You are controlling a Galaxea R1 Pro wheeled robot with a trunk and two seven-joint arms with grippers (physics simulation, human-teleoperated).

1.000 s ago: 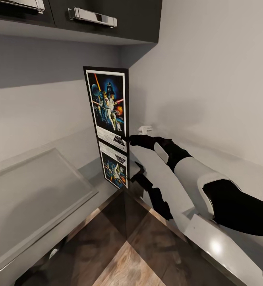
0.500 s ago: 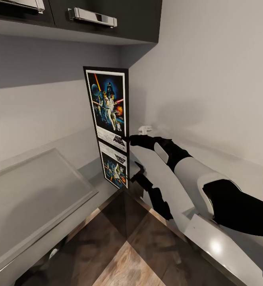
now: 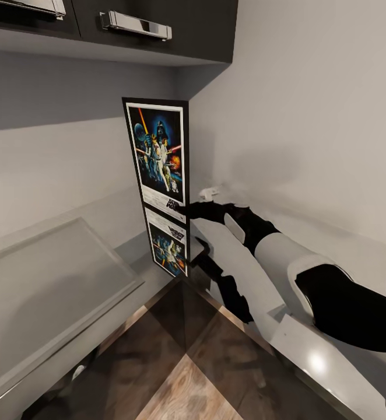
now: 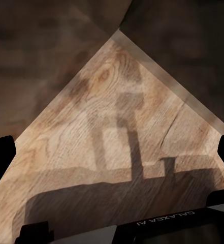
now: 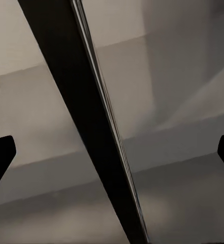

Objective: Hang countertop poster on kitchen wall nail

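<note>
Poster (image 3: 158, 157) stood upright at frame centre on the glossy table (image 3: 59, 274), its thin edge between the right gripper (image 3: 188, 209)'s spread jaws, so closing squarely low on the frame looked wise; left jaws spread over floor (image 4: 117, 132).

we're in a home kitchen corner here, with dark wall cabinets (image 3: 152, 29) up top wearing shiny bar handles (image 3: 136, 24). below them a pale grey glossy countertop (image 3: 53, 274) runs in an l along plain light walls (image 3: 309, 99), so polished it mirrors what stands on it. down in the gap there's dark cabinet fronts (image 3: 158, 315) and a wood-plank floor (image 4: 117, 117), and the poster (image 3: 158, 153) propped in the corner gives it that lived-in feel.
</note>
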